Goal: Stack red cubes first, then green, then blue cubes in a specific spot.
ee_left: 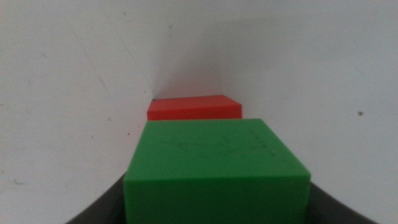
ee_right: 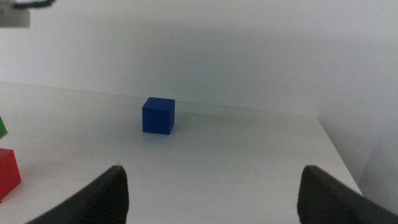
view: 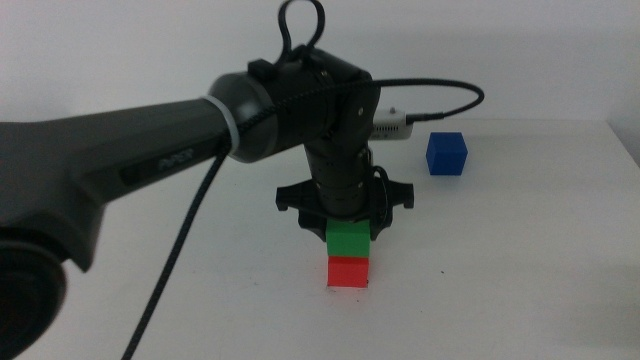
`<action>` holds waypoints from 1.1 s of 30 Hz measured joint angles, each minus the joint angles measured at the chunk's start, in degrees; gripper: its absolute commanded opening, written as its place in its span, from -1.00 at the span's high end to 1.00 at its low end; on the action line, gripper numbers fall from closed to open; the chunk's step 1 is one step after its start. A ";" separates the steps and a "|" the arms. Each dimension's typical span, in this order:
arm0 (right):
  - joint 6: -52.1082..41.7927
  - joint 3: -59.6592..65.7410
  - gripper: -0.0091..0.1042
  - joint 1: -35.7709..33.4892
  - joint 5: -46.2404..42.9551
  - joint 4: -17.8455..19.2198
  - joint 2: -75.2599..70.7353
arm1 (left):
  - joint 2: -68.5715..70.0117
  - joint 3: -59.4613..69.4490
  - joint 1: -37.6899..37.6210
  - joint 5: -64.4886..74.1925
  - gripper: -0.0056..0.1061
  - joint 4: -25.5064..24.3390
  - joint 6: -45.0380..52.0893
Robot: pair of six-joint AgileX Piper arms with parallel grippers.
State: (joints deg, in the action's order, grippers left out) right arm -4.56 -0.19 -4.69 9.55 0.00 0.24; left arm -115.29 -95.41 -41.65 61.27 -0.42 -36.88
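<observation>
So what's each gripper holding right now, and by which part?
The left gripper is shut on the green cube, gripping its two opposite sides, over the red cube. The right gripper is open, holding nothing.

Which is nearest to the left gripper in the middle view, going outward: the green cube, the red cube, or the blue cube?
1. Green cube: held in the left gripper, on top of the stack.
2. Red cube: directly under the green one, on the table.
3. Blue cube: alone, far back on the right side.
</observation>
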 measured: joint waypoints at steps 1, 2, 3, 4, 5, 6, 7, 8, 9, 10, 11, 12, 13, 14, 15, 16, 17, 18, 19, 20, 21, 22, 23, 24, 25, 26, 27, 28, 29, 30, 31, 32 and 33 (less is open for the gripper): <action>0.00 0.00 -0.80 0.00 0.00 0.00 0.00 | -0.31 0.00 0.00 -0.11 0.74 -0.11 0.00; 0.00 0.00 -0.80 0.00 0.00 0.00 0.00 | -0.76 0.00 0.00 -0.11 0.74 -0.11 0.00; 0.00 0.00 -0.80 0.00 0.00 0.00 0.00 | -1.01 0.00 0.00 -0.22 0.74 -0.21 -0.17; 0.00 0.00 -0.80 0.00 0.00 0.00 0.00 | -1.11 0.00 0.00 -0.49 0.74 -0.31 -0.17; 0.00 0.00 -0.80 0.00 0.00 0.00 0.00 | -1.25 -0.04 0.00 -0.74 0.74 -0.43 -0.17; 0.00 0.00 -0.80 0.00 0.00 0.00 0.00 | -1.39 -0.14 0.00 -0.99 0.74 -0.44 -0.17; 0.00 0.00 -0.80 0.00 0.00 0.00 0.00 | -1.50 -0.26 0.00 -1.27 0.74 -0.44 -0.17; 0.00 0.00 -0.80 0.00 0.00 0.00 0.00 | -1.76 -0.34 0.00 -1.41 0.74 -0.58 -0.17; 0.00 0.00 -0.80 0.00 0.00 0.00 0.00 | -1.90 -0.48 0.00 -1.56 0.74 -0.58 -0.25; 0.00 0.00 -0.80 0.00 0.00 0.31 0.00 | -2.16 -0.48 0.00 -1.66 0.74 -0.58 -0.25; 0.00 0.00 -0.80 0.00 0.00 0.31 0.00 | -2.43 -0.48 0.00 -1.66 0.74 -0.58 -0.25; 0.00 0.00 -0.80 0.00 0.00 0.31 0.00 | -2.75 -0.48 0.00 -1.66 0.74 -0.58 -0.25; 0.00 0.00 -0.80 0.00 0.00 0.00 0.00 | -3.01 -0.48 0.00 -1.66 0.74 -0.58 -0.37; 0.00 0.00 -0.80 0.00 0.00 0.00 0.00 | -3.13 -0.48 0.00 -1.93 0.74 -0.85 -0.37; 0.00 0.00 -0.80 0.00 0.00 0.00 0.00 | -3.16 -0.60 0.00 -2.02 0.74 -0.84 -0.37; 0.00 0.00 -0.80 0.00 0.00 0.31 0.00 | -3.16 -0.60 0.00 -2.02 -0.19 -0.87 -0.37; 0.00 0.00 -0.80 0.00 0.00 0.00 0.00 | -3.16 -0.60 0.00 -2.02 -0.32 -0.97 -0.37; 0.00 0.00 -0.80 0.00 0.00 0.00 0.00 | -3.25 -0.60 0.00 -2.02 -0.44 -1.00 -0.37; 0.00 0.00 -0.80 0.00 0.00 0.31 0.00 | -3.40 -0.60 0.00 -1.89 -0.56 -1.21 -0.37; 0.00 0.00 -0.80 0.00 0.00 0.31 0.00 | -3.71 -0.60 0.00 -1.76 -0.67 -1.47 -0.37; 0.00 0.00 -0.80 0.00 0.00 0.00 0.00 | -3.82 -0.60 0.00 -1.76 -0.75 -1.60 -0.37; 0.00 0.00 -0.80 0.00 0.00 0.00 0.00 | -4.03 -0.60 0.00 -1.76 -0.78 -1.89 -0.37; 0.00 0.00 -0.80 0.00 0.00 0.00 0.00 | -4.06 -0.60 0.00 -1.69 -0.78 -2.03 -0.37; 0.00 0.00 -0.80 0.00 0.00 0.00 0.00 | -4.06 -0.60 0.00 -1.69 -0.78 -2.12 -0.37; 0.00 0.00 -0.80 0.00 0.00 0.00 0.00 | -3.88 -0.60 0.00 -1.57 -0.78 -2.30 -0.37; 0.00 0.00 -0.80 0.00 0.00 0.00 0.00 | -3.43 -0.60 0.00 -1.53 -0.78 -2.46 -0.26; 0.00 0.00 -0.80 0.00 0.00 0.00 0.00 | -2.62 -0.60 0.00 -1.47 -0.78 -2.55 0.18; 0.00 0.00 -0.80 0.00 0.00 0.00 0.00 | -1.49 -0.60 0.00 -1.30 -0.78 -2.84 0.91; 0.00 0.00 -0.80 0.00 0.00 0.00 0.00 | -0.01 -0.60 0.00 -1.01 -0.78 -3.23 1.93; 0.00 0.00 -0.80 0.00 0.00 0.00 0.00 | 1.47 -0.60 0.00 -0.73 -0.78 -3.66 2.81; 0.00 0.00 -0.80 0.00 0.00 0.31 0.00 | 3.62 -0.60 0.00 -0.25 -0.78 -3.94 4.26; 0.00 0.00 -0.80 0.00 0.00 0.31 0.00 | 5.99 -0.60 0.00 -0.10 -0.78 -4.00 6.21; 0.00 0.00 -0.80 0.00 0.00 0.31 0.00 | 8.06 -0.60 0.00 0.02 -0.78 -4.00 8.75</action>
State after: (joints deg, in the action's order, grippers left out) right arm -4.56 -0.19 -4.69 9.55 0.31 0.24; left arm -107.23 -96.01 -41.65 61.29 -4.42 -28.13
